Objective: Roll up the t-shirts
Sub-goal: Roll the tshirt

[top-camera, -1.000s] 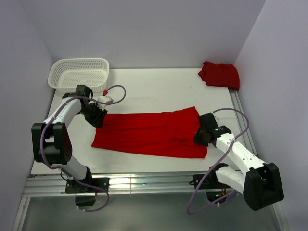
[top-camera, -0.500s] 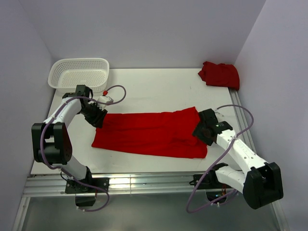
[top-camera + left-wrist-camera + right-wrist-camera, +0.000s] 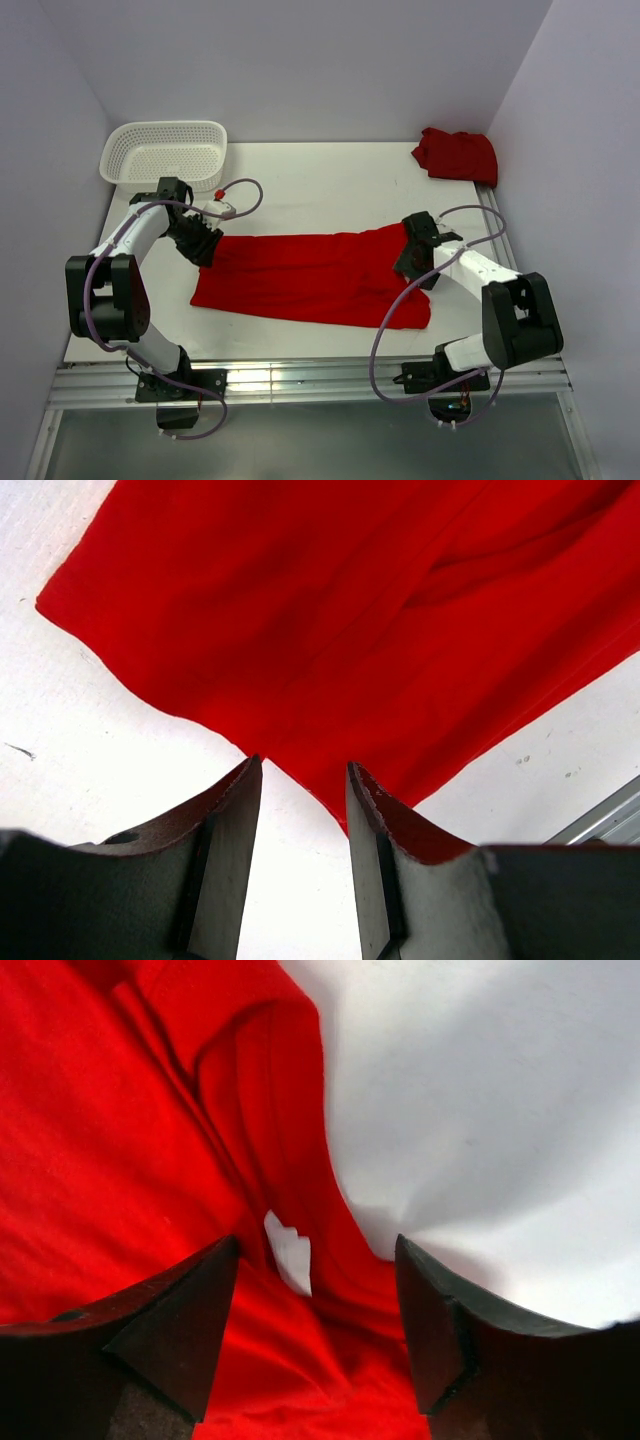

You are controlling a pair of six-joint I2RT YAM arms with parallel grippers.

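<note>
R claw [image 3: 317, 1245], spread over shirt's [image 3: 310, 275] R end, shd pinch both layers squarely; L claw [image 3: 303, 768] half-spread at opposite end.

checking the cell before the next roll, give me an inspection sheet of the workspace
surface: white table, no spills seen
job's things: bright red cloth t-shirt spread flat at centre; second red t-shirt crumpled in far right corner
clutter: white mesh plastic basket far left, looks empty
grippers: left gripper open at flat shirt's left end; right gripper open over its right end
cables: purple cables loop from both arms
surroundings: plain pale walls; metal rail at near edge
</note>
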